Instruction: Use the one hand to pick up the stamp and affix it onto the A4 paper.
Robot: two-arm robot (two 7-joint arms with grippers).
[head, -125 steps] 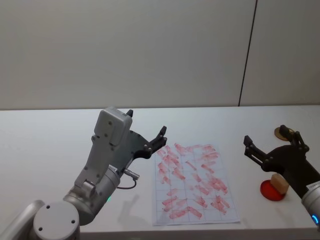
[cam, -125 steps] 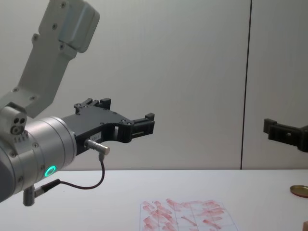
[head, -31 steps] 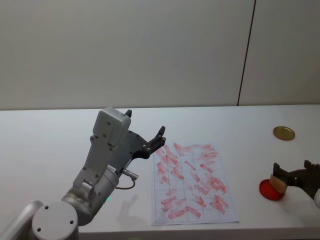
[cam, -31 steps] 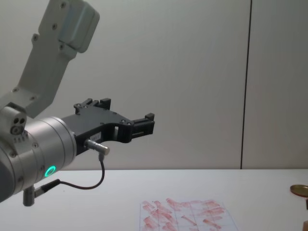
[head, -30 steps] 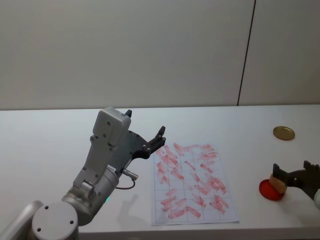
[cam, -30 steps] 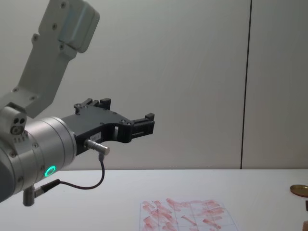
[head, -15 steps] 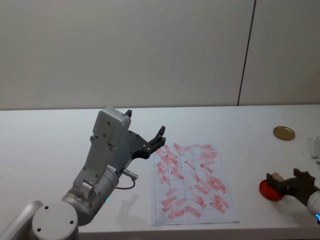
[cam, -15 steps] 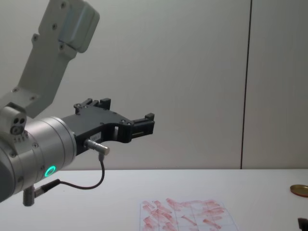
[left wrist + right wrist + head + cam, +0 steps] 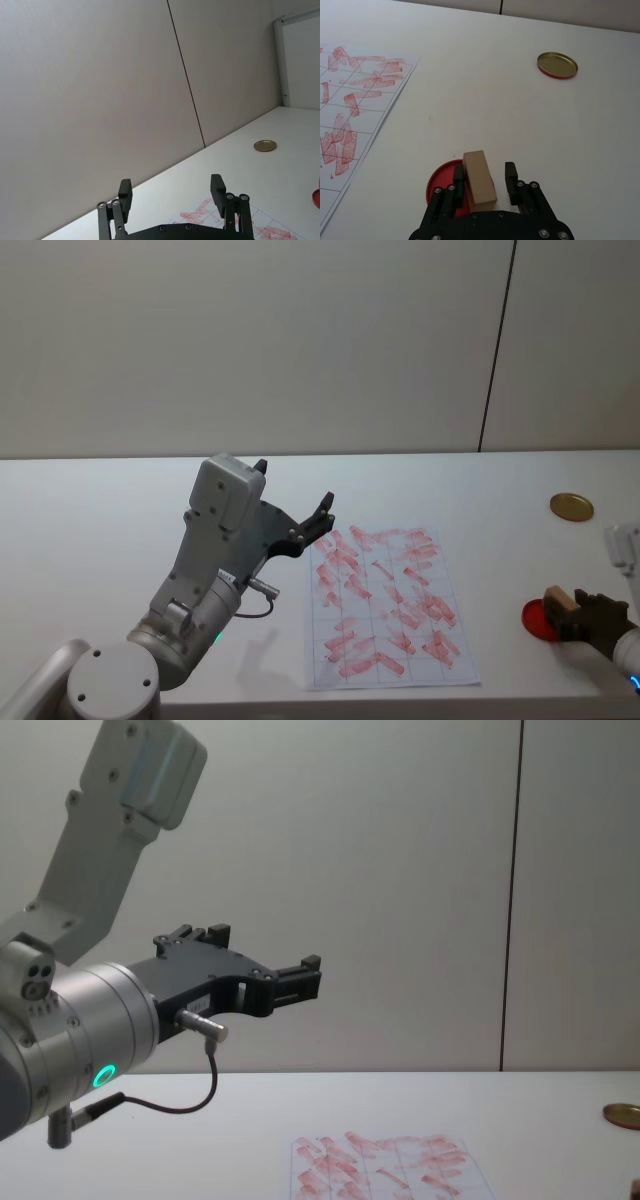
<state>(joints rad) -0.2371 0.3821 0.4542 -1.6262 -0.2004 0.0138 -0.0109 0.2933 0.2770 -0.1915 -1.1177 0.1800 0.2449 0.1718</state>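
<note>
From my remote seat, the stamp (image 9: 480, 180) sits low and centre in the right wrist view, a light-brown wooden block standing on a red ink pad (image 9: 440, 184). In the head view the same pair sits at the lower right of the frame, near the table's front edge.

The right gripper (image 9: 484, 172) straddles the block with its 2 black fingers (image 9: 511, 172). 1 finger lies against one side of the stamp. The other stands just off the opposite side with a thin gap, so I read the claw as apart, not clamped. The stamp's base rests on the pad.

The A4 paper (image 9: 385, 605) lies flat in the lower middle of the head frame, well apart from the pad. It is a white sheet with faint grid lines and many red-pink smears. Its edge also runs down the left side of the right wrist view.

A flat gold disc (image 9: 571, 507) lies at the right of the head frame, higher up than the pad and apart from it.

The left gripper (image 9: 171, 186) hangs in the air above the white table (image 9: 100, 510), at the left centre of the head frame beside the paper's upper left corner. Its 2 fingers are spread wide with nothing between them.
</note>
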